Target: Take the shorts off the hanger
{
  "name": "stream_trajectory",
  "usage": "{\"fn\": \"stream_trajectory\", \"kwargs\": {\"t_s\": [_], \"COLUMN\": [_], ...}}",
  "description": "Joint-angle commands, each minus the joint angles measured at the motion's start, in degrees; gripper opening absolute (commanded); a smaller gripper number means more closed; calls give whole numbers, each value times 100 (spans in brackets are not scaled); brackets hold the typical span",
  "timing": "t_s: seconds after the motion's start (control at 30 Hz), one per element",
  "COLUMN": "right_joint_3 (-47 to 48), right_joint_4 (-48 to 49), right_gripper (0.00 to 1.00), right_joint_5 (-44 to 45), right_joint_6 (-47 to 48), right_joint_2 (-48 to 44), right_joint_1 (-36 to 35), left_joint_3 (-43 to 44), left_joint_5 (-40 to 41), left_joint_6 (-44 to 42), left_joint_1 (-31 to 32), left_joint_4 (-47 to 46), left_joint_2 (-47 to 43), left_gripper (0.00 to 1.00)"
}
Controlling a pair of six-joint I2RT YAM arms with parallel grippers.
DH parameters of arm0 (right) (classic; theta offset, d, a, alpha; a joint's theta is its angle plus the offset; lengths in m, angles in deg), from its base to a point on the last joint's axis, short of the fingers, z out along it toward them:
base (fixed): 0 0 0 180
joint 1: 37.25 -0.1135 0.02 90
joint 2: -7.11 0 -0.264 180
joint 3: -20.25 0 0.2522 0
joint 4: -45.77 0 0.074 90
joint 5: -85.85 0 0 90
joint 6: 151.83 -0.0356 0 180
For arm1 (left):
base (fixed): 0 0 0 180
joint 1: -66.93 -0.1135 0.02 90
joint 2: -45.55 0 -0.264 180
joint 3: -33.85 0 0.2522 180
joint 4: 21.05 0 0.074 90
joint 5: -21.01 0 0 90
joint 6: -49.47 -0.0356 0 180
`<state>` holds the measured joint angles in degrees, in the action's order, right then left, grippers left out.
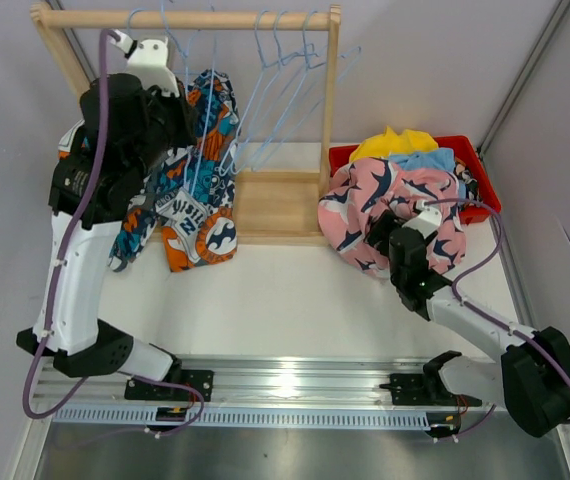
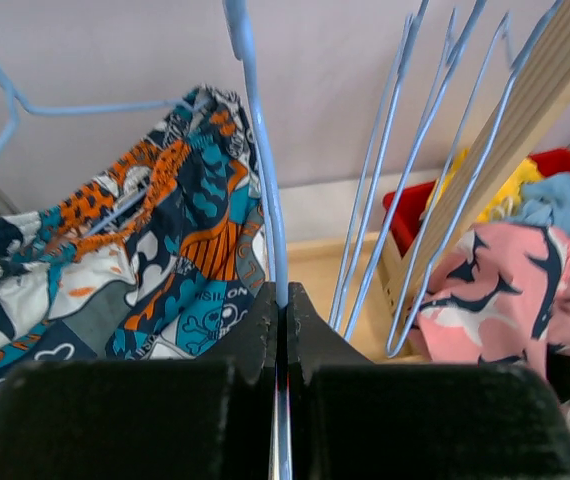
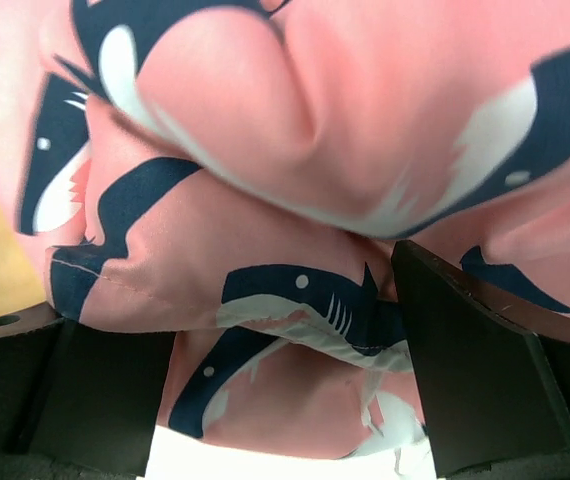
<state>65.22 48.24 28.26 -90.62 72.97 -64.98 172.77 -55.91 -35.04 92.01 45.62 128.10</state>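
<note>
- The left gripper (image 2: pixel 280 300) is clamped shut on a blue hanger (image 2: pixel 263 190) at the left end of the wooden rack (image 1: pixel 277 205).
- The patchwork shorts (image 1: pixel 200 235) hang there, just beside that hanger.
- The right gripper (image 3: pixel 233 300) has its jaws wide apart, holding nothing.
- The pink shorts (image 1: pixel 365 205) are heaped right of the rack, over the red bin (image 1: pixel 470 150) and against those jaws.

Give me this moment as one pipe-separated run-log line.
left gripper: shut on hanger | right gripper: open against pink shorts | patchwork shorts: hanging
</note>
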Motion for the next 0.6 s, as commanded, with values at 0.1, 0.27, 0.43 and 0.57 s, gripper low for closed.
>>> {"fn": "stream_trajectory", "kwargs": {"t_s": [0.1, 0.27, 0.43, 0.57], "right_joint_3": [-281, -395, -571, -694], "right_joint_4": [284, 346, 451, 513], "right_gripper": [88, 88, 88, 88], "right_joint_5": [407, 381, 363, 381], "right_joint_6": [-390, -478, -531, -487], "right_joint_2": [-171, -170, -188, -188], "right_joint_1": [-154, -180, -225, -225], "left_joint_3": [711, 378, -273, -203], "left_joint_5": [-69, -130, -446, -684], "left_joint_6": [-66, -189, -128, -110], "left_joint_1": [-12, -12, -12, -12], "left_joint_4": [-263, -464, -878, -992], "left_joint_2": [-203, -177, -72, 314], "left_gripper": [0, 0, 0, 0]}}
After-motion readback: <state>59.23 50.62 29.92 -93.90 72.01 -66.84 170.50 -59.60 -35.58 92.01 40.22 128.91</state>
